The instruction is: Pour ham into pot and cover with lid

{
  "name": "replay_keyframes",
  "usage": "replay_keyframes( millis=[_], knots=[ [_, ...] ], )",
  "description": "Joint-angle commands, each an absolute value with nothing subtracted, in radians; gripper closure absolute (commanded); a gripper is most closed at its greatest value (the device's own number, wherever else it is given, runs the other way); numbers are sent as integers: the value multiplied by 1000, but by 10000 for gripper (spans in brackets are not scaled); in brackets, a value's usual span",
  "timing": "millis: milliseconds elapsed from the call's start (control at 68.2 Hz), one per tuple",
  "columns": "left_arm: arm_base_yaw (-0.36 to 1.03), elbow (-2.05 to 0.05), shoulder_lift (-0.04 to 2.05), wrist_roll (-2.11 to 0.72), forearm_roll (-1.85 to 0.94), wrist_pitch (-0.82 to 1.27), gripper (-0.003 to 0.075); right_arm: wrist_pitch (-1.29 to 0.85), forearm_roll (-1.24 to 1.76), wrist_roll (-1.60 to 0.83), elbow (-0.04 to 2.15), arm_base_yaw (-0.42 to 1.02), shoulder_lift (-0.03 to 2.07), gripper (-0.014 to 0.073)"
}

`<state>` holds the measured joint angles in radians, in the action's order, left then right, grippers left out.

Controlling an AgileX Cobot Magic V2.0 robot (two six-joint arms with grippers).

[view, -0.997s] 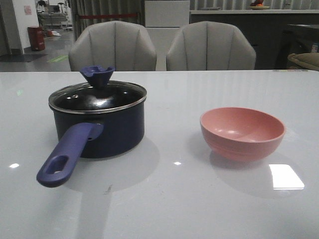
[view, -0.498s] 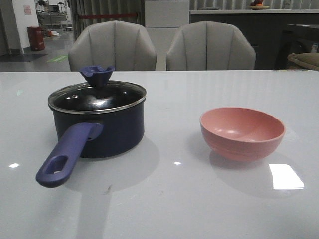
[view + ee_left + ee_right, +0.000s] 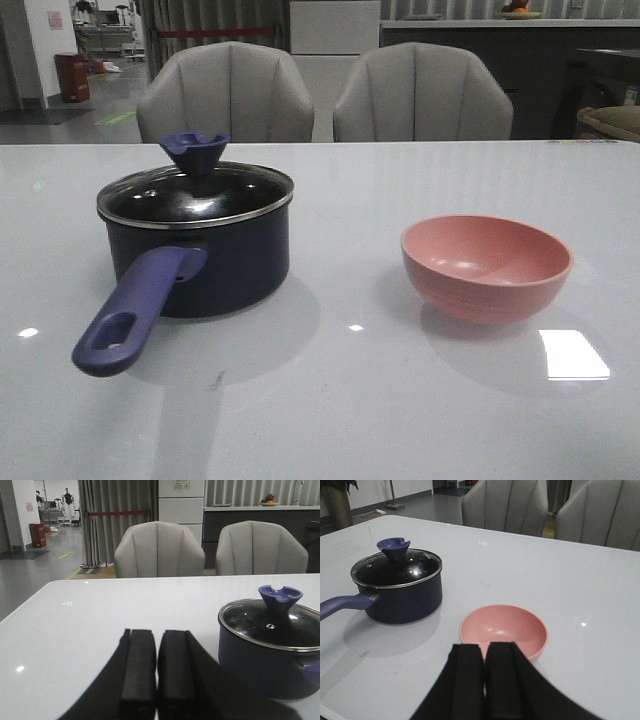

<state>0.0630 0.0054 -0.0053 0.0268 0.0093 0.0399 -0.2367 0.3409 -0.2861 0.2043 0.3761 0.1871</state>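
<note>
Lid seated on pot | bowl empty | left gripper, right gripper pressed together | risk: none apparent, ham unseen.

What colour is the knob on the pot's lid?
Dark blue knob on the lid, clearest in the front view.

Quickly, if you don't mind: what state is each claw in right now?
Left claw: closed, holding nothing, back from the pot.
Right claw: closed, holding nothing, well back from the pink bowl.
</note>
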Motion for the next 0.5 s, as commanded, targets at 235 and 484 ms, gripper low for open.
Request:
replay_keyframes(
  millis=[235, 484],
  knots=[
    [63, 26, -23, 39, 8, -44, 608, -155, 328, -291, 227, 369, 195, 434],
    [63, 26, -23, 39, 8, -44, 608, -143, 74, -103, 191, 206, 125, 434]
  ],
)
